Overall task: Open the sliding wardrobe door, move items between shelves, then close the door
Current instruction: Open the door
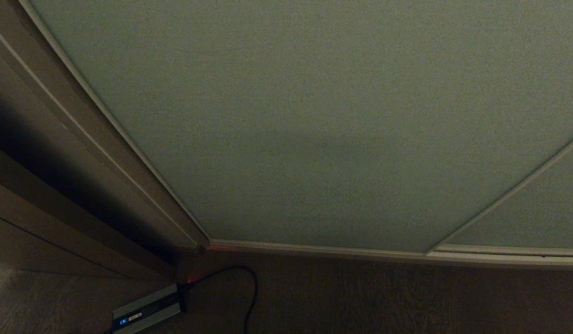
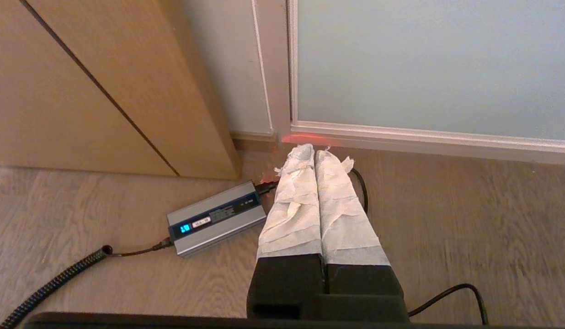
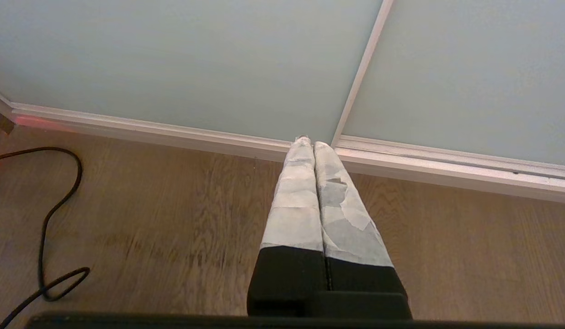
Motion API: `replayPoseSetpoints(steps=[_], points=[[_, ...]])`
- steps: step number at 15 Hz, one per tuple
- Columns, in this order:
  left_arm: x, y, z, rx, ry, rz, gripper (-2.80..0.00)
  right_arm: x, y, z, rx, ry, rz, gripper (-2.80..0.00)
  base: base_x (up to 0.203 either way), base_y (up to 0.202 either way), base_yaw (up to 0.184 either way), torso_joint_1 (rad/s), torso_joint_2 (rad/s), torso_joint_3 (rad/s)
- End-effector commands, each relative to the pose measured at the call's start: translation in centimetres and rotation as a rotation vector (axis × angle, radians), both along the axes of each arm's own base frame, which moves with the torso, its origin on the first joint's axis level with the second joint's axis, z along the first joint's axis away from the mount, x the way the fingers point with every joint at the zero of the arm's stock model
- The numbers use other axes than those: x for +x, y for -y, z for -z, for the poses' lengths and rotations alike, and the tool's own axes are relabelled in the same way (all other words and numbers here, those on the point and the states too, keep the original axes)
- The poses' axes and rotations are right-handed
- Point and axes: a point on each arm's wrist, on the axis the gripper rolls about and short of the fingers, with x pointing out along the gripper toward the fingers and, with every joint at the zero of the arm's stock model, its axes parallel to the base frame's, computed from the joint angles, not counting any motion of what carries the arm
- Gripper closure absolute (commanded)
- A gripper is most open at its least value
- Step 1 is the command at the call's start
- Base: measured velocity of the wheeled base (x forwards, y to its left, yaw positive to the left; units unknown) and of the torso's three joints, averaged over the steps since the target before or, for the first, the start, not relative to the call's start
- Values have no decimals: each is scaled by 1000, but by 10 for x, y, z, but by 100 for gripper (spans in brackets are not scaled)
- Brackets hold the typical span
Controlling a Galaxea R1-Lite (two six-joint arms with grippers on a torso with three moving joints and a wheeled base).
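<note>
Door [image 1: 314, 116] fully closed, filling the head view down to the floor [image 1: 407, 301]. Left hand [image 2: 313, 153] clenched on nothing, low above the floor beside a charger box [image 2: 216, 218], near the door's left corner. Right hand [image 3: 308, 144] clenched, empty, pointing at the seam between panels. No shelves or toys visible. Apparently nothing begun: opening, moving, closing all remaining.

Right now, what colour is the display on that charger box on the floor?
Blue, lit, on the silver-grey charger box; clearest in the left wrist view.
</note>
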Motion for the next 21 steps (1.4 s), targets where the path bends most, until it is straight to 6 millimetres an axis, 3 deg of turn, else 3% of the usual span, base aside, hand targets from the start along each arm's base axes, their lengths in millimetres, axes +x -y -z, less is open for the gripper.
replayPoseSetpoints(steps=[1,21], points=[[0,0,0,0,0,0,0,0,0,1,-1,-5,0,0,0,0,0,0,0,0],[0,0,0,1,0,-3,0,0,0,1,-1,-5,0,0,0,0,0,0,0,0]])
